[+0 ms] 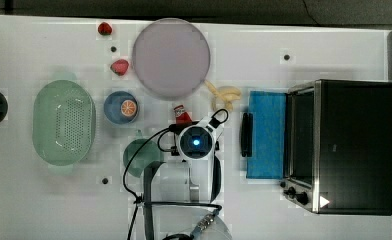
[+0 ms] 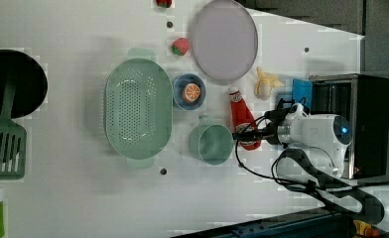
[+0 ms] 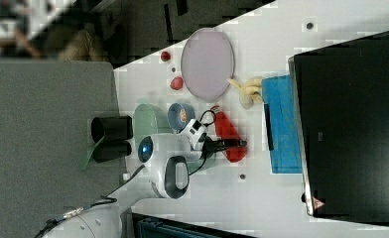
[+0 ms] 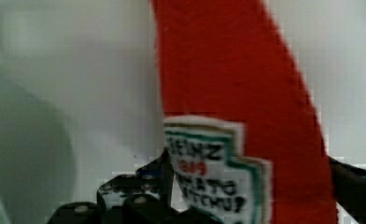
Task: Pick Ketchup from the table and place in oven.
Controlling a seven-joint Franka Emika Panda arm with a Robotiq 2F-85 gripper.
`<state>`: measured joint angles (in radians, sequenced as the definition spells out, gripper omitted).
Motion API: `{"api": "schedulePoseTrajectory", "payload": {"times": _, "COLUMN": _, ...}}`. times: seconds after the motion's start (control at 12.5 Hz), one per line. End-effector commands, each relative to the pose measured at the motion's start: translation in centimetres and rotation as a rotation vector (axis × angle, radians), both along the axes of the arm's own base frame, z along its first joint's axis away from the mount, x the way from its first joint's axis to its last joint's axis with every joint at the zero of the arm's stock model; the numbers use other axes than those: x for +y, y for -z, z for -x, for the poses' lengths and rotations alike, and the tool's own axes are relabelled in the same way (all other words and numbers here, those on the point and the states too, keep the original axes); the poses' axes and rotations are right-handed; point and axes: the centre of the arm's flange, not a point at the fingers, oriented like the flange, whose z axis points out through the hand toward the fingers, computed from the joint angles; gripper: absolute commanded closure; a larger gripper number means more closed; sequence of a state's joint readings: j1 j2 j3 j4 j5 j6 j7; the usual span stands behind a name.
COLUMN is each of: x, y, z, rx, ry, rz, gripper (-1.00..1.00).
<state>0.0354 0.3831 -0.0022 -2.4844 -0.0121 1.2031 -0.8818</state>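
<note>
In the top view, going left to right: a green colander (image 1: pixel 64 122), a blue bowl (image 1: pixel 120 107) holding an orange slice, a teal cup (image 1: pixel 139 156), then the Ketchup (image 1: pixel 182 114) lying on the table (image 1: pixel 44 200), partly under the arm. The gripper (image 2: pixel 249 133) straddles the bottle, a finger on each side of its body in the wrist view; whether it pinches yet I cannot tell. The lift and carry remain. Further right, a blue cloth (image 1: pixel 266 135), then the oven (image 1: pixel 349 145).
</note>
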Motion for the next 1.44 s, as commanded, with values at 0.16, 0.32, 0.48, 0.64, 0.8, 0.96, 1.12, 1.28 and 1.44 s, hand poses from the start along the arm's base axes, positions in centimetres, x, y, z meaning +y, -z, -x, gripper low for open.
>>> {"api": "schedulePoseTrajectory", "payload": {"times": 0.16, "x": -0.1, "y": -2.2, "z": -2.3, "rx": -0.101, "ry": -0.015, "rz": -0.007, "gripper": -0.92}}
{"api": "schedulePoseTrajectory", "payload": {"times": 0.32, "x": -0.1, "y": -2.0, "z": -2.3, "rx": -0.100, "ry": -0.016, "rz": -0.008, "gripper": -0.43}}
{"api": "schedulePoseTrajectory", "payload": {"times": 0.48, "x": -0.1, "y": -2.3, "z": -2.4, "rx": -0.105, "ry": -0.015, "rz": -0.008, "gripper": -0.20}}
{"api": "schedulePoseTrajectory", "payload": {"times": 0.64, "x": -0.1, "y": -3.2, "z": -2.8, "rx": -0.125, "ry": -0.013, "rz": -0.008, "gripper": -0.20}}
{"api": "schedulePoseTrajectory", "payload": {"times": 0.8, "x": -0.2, "y": -5.8, "z": -3.3, "rx": -0.162, "ry": -0.006, "rz": -0.007, "gripper": -0.20}}
{"api": "schedulePoseTrajectory", "payload": {"times": 0.96, "x": -0.2, "y": -9.1, "z": -3.7, "rx": -0.173, "ry": 0.003, "rz": -0.006, "gripper": -0.20}}
{"api": "schedulePoseTrajectory", "payload": {"times": 1.12, "x": -0.2, "y": -12.4, "z": -3.4, "rx": -0.141, "ry": 0.045, "rz": 0.006, "gripper": -0.20}}
{"api": "schedulePoseTrajectory", "payload": {"times": 1.28, "x": -0.1, "y": -16.1, "z": -3.3, "rx": -0.125, "ry": 0.082, "rz": 0.068, "gripper": -0.20}}
{"api": "schedulePoseTrajectory", "payload": {"times": 1.44, "x": -0.1, "y": -19.3, "z": -3.3, "rx": -0.122, "ry": 0.086, "rz": 0.192, "gripper": -0.20}}
